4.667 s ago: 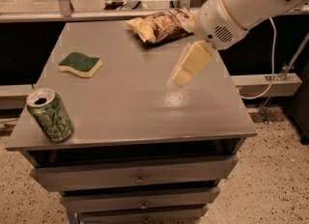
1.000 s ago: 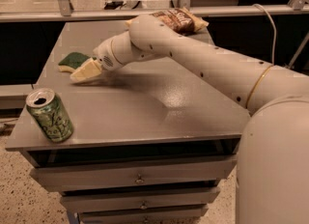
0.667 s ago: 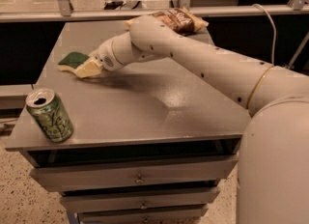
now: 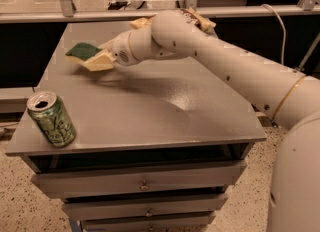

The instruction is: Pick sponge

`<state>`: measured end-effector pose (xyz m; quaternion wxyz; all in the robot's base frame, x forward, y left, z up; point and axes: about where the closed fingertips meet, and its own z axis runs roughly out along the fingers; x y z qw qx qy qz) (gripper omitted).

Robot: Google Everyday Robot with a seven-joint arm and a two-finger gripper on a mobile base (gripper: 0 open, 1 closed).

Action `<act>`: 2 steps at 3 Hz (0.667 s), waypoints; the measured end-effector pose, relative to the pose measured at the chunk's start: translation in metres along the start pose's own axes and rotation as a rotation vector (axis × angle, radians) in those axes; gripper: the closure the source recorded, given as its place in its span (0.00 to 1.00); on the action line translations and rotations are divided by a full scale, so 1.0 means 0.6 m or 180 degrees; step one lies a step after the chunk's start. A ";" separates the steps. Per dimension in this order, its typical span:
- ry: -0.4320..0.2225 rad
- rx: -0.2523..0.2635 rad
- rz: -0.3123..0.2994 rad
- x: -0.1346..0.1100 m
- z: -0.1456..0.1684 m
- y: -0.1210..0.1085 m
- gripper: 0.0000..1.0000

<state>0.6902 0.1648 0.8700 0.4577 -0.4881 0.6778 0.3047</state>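
Note:
The sponge, dark green on top with pale yellow foam below, is at the back left of the grey table. My gripper reaches in from the right on the long white arm. Its pale fingers are closed on the sponge's right end. The sponge sits slightly above the tabletop, and a shadow lies on the table below and to the right of it. The gripper hides the sponge's right part.
A green drink can stands upright at the table's front left corner. A brown-and-yellow chip bag lies at the back, mostly behind the arm. Drawers are under the tabletop. A metal railing runs behind.
My gripper came from the right side of the table to the sponge. Since a second ago the sponge has moved a little up and to the right together with the fingers.

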 end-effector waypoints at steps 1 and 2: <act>-0.0344 -0.0045 -0.0030 -0.039 -0.065 -0.017 1.00; -0.0387 -0.0046 -0.0058 -0.047 -0.071 -0.018 1.00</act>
